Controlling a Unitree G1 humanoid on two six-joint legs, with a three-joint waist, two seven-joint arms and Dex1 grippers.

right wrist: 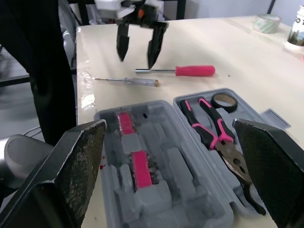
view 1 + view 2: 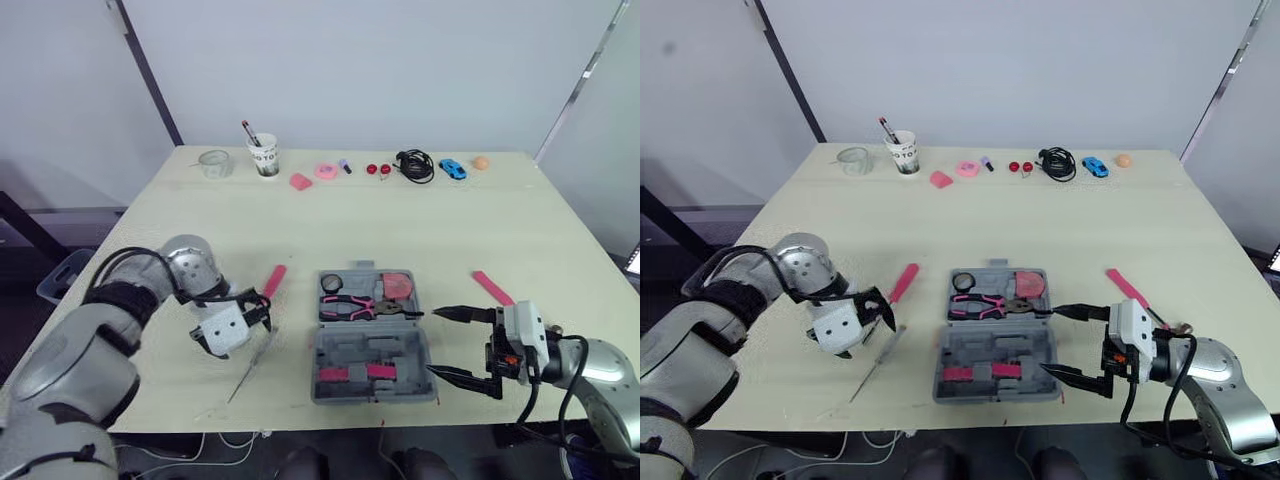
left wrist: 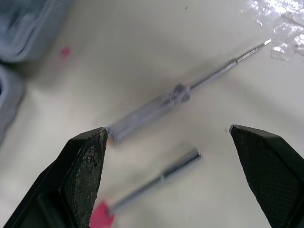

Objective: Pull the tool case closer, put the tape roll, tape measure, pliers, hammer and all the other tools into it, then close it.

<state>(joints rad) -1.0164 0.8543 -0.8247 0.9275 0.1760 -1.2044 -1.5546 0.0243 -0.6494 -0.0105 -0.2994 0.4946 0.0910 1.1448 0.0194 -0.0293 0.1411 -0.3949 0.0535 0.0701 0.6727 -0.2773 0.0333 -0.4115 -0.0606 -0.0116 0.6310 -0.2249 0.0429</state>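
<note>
The grey tool case (image 2: 400, 352) lies open near the table's front edge. Its far half holds pink-handled pliers (image 2: 350, 307), a small black tape roll (image 2: 332, 283) and a pink tape measure (image 2: 397, 284). Left of the case lie a pink-handled screwdriver (image 2: 272, 282) and a clear-handled screwdriver (image 3: 175, 95). My left gripper (image 2: 262, 312) hangs open just above these two. At the case's right side my right gripper (image 2: 433, 342) stands open and holds nothing. A pink-handled tool (image 2: 492, 288) lies on the table right of the case.
Along the table's far edge stand a clear tape roll (image 2: 214, 162), a cup with pens (image 2: 264, 155), small pink items (image 2: 325, 170), a black cable (image 2: 415, 165), a blue toy car (image 2: 452, 168) and an orange ball (image 2: 481, 162). Bare tabletop separates them from the case.
</note>
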